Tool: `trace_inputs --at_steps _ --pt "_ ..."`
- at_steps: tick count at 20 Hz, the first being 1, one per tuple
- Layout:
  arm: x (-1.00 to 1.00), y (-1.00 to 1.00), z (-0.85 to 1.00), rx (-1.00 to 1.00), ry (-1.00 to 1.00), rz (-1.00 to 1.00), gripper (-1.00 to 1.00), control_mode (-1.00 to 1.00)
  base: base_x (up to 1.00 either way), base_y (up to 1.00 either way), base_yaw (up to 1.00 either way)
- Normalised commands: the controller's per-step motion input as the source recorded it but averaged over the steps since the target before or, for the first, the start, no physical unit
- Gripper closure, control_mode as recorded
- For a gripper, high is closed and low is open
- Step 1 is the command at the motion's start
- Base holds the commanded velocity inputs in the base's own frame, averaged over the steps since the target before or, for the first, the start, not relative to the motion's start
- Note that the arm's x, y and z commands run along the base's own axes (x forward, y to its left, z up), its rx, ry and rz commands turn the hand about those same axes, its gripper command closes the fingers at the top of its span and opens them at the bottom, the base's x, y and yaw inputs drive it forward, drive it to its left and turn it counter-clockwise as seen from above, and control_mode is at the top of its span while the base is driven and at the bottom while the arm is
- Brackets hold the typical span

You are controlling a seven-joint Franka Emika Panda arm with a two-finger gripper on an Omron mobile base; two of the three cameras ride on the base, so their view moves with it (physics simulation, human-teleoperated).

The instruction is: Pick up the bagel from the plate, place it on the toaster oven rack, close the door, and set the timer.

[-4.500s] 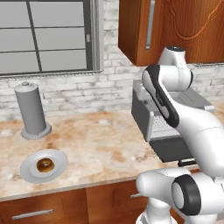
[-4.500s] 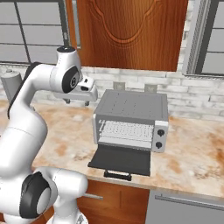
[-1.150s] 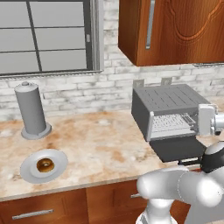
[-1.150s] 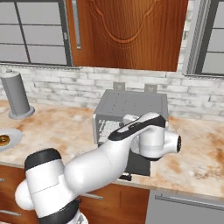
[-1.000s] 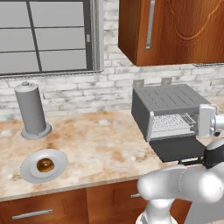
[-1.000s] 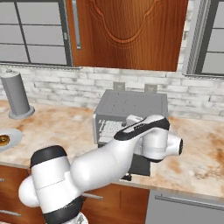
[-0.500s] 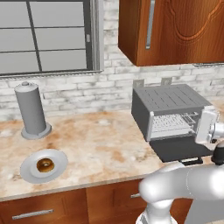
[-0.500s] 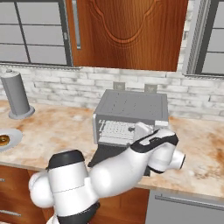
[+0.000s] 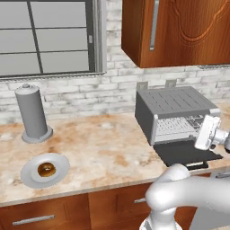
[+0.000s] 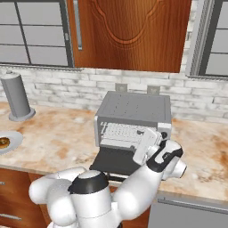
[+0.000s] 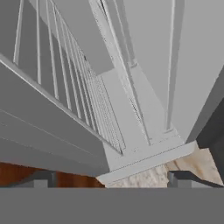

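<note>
The bagel (image 9: 46, 169) lies in the middle of the light-grey plate (image 9: 28, 176) on the counter at the left; the bagel (image 10: 2, 142) and plate (image 10: 12, 139) also show at the right base view's left edge. The toaster oven (image 9: 175, 105) stands at the right with its door (image 9: 186, 152) folded down flat. Inside, the wire rack (image 9: 179, 127) is bare. My gripper (image 11: 111, 178) is open and holds nothing. It hovers at the oven's mouth over the door's right side (image 10: 150, 133), far from the bagel. Close up, the rack's bars (image 11: 57, 74) run past its fingertips (image 11: 41, 178).
A tall grey canister (image 9: 32, 113) stands behind the plate near the brick wall. Wooden cabinets (image 9: 179, 31) hang above the oven. The marble counter (image 9: 103, 148) lies bare between plate and oven. My white arm (image 10: 129, 187) curls low in front of the door.
The arm has swung down from upright to the oven's front. Over the last second the hand slid a little lower at the oven's mouth. Bagel and plate have not moved.
</note>
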Motion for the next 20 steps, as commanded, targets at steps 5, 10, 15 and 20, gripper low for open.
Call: trace_inputs --at_steps 5,10,15,20 --pt "0.31 0.0 -0.24 0.07 0.23 -0.02 -1.0 -1.0 0.0 0.0 0.0" --pt "0.47 -0.03 -0.24 0.08 0.3 0.0 -1.0 -1.0 0.0 0.0 0.0" --pt "0.39 -0.01 -0.29 0.17 0.38 -0.05 -1.0 -1.0 0.0 0.0 0.0" --pt "0.01 0.02 -0.26 0.28 0.47 -0.12 -1.0 -1.0 0.0 0.0 0.0"
